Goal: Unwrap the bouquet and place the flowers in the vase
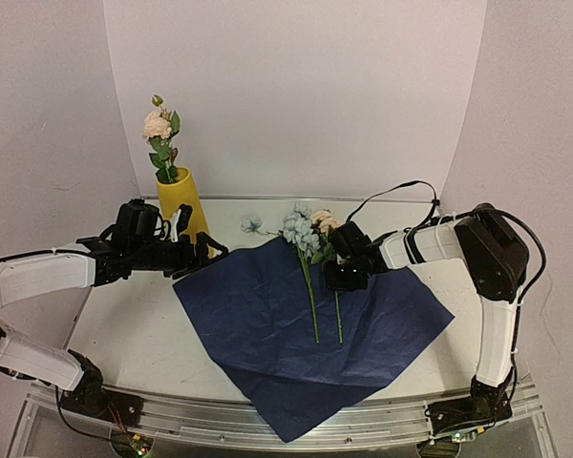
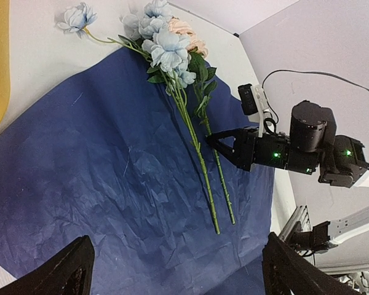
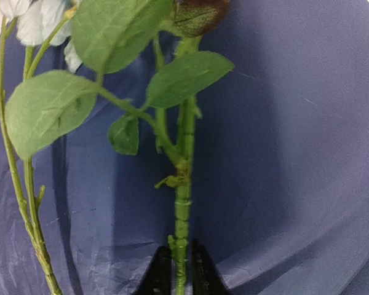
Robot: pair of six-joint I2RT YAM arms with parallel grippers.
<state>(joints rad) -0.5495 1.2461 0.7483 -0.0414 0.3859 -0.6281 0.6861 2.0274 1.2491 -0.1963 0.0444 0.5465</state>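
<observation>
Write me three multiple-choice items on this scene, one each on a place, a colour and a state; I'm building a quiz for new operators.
1. Where does the yellow vase stand?
A. on the navy paper
B. at the far left of the table, off the paper
C. by the right arm's base

2. What colour is the spread paper sheet?
A. navy
B. red
C. white

3. How is the right gripper?
A. wide open in the air
B. gripping the vase
C. closed around a green stem

Answers:
1. B: it stands beyond the sheet's left corner.
2. A: the sheet is dark blue in every view.
3. C: the right wrist view shows its fingertips pinching the stem.
</observation>
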